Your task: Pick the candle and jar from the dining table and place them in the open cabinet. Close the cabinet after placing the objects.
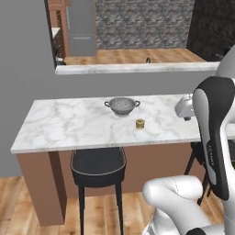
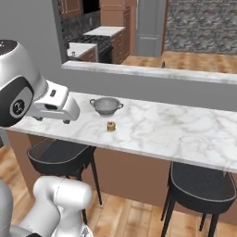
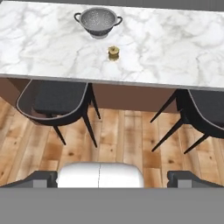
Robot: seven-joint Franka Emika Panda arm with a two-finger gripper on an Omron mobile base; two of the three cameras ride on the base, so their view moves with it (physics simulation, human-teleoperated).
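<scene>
Long white grey-veined marble dining table (image 1: 64, 126) on a plain brown base runs across all three views. Tiny squat yellow-gold cylinder candle (image 1: 140, 124) stands upright on the slab, nearer the robot-side edge than the far edge; same candle in the right base view (image 2: 111, 126) and the hand view (image 3: 113, 53). Just behind it, slightly offset and not touching, sits a steel colander with two handles (image 1: 122, 105), also upright (image 2: 106, 106) (image 3: 98, 20). Nothing else visible on the tabletop in these views. Two-finger gripper (image 3: 112, 178) hangs off the table, on the robot's side of it and above the wooden floor (image 3: 127, 140); hand camera looks over the table edge with the candle well ahead of the finger tips. Jaws spread as wide as they go, finger tips (image 3: 43, 178) far apart at the bottom of the hand view, nothing between them. Two black bucket-seat bar stools tucked under the table edge: one (image 3: 54, 105) below the colander side, the other (image 3: 205, 111) to the other side. Behind the table, a raised marble ledge (image 1: 137, 68) on a grey half wall.
</scene>
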